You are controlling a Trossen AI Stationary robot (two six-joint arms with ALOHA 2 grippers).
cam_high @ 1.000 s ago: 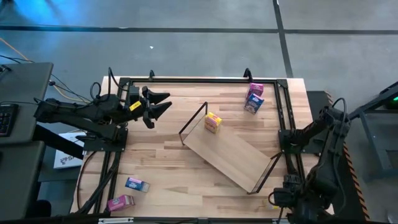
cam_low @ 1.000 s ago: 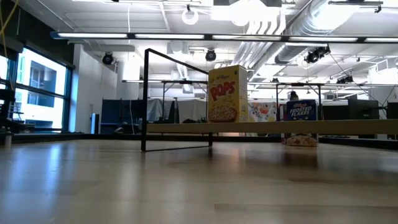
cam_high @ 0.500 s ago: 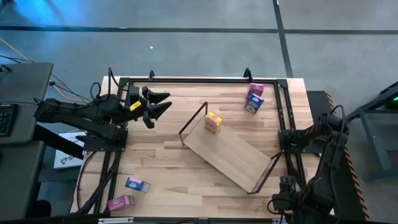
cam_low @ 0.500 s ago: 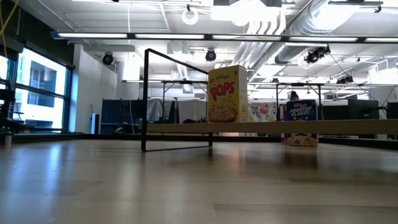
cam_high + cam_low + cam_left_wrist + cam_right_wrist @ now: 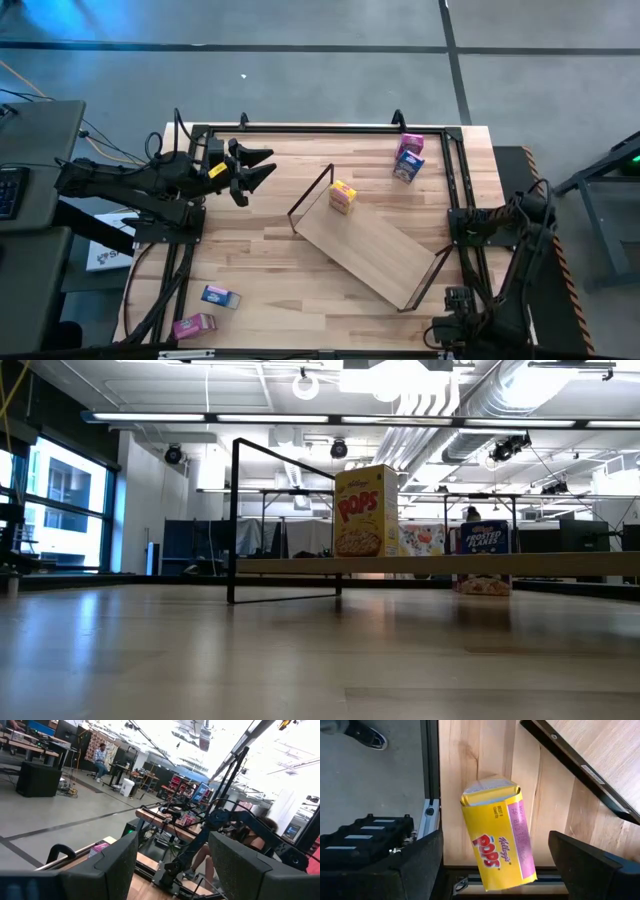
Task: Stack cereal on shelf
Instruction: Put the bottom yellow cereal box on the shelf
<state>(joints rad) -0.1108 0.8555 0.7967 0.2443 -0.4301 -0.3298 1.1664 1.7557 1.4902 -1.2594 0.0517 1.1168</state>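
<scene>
Shelf (image 5: pixel 365 245) lies diagonally across the middle of the table (image 5: pixel 280 270), black wire frames at both short ends. One yellow cereal box (image 5: pixel 342 196) stands upright on the shelf's far-left end, just inside the wire frame; the low view shows its front facing the camera (image 5: pixel 365 511). A pink box (image 5: pixel 410 146) and a blue box (image 5: pixel 407 167) sit together near the table's far-right corner, touching or nearly so. Another blue box (image 5: pixel 219 296) and another pink box (image 5: pixel 193 325) lie flat near the near-left corner, close to each other, off the shelf. The second yellow box (image 5: pixel 499 838) lies flat on the table by the near-right edge, seen from the right wrist camera between that gripper's fingers; shelf edge shows beside it. Right gripper (image 5: pixel 492 870) hovers over that box with fingers spread wide and nothing between them; in the high view it's down at the near-right corner (image 5: pixel 455 325). Left gripper (image 5: pixel 255 167) is parked above the far-left part of the table, fingers apart and empty, aimed toward the shelf. Left wrist view looks out into the room, where a seated person (image 5: pixel 101 760) shows far off.
</scene>
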